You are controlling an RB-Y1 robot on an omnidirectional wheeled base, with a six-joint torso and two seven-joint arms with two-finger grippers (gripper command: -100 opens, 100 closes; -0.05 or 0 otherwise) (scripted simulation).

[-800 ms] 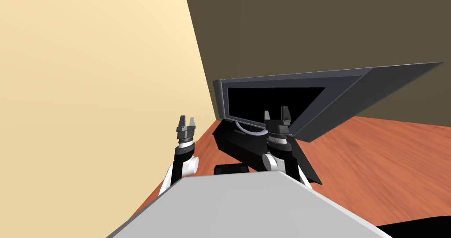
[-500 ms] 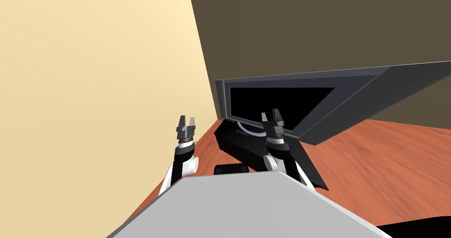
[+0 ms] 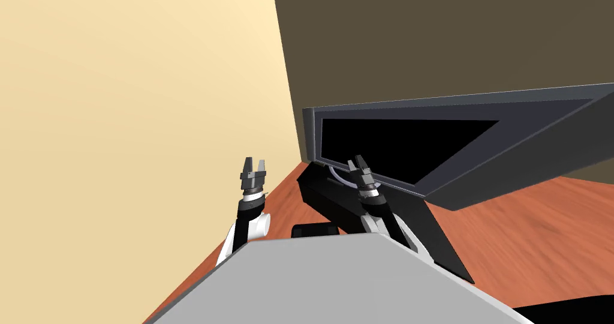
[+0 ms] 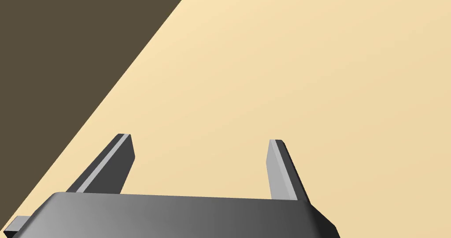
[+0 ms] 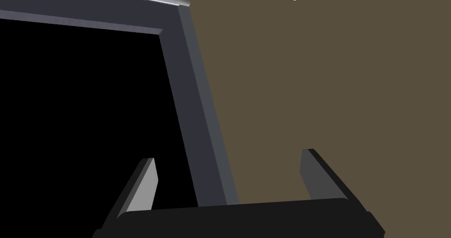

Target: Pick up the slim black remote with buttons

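My whole view has swung. The television (image 3: pixel 456 107) now sits further to the right and looms wider, so the base has turned, not the set. Its black stand (image 3: pixel 336 200) rests on the red-brown wooden surface (image 3: pixel 527 230). The right gripper (image 3: pixel 355 160) has dipped and leaned in toward the screen's lower corner, fingers spread and empty, facing the frame (image 5: pixel 194 94) rather than anything graspable. The left gripper (image 3: pixel 253 161) hangs wide open beside the tan wall. The flat black slab between the arms, just before the stand, is part of me — no remote discernible.
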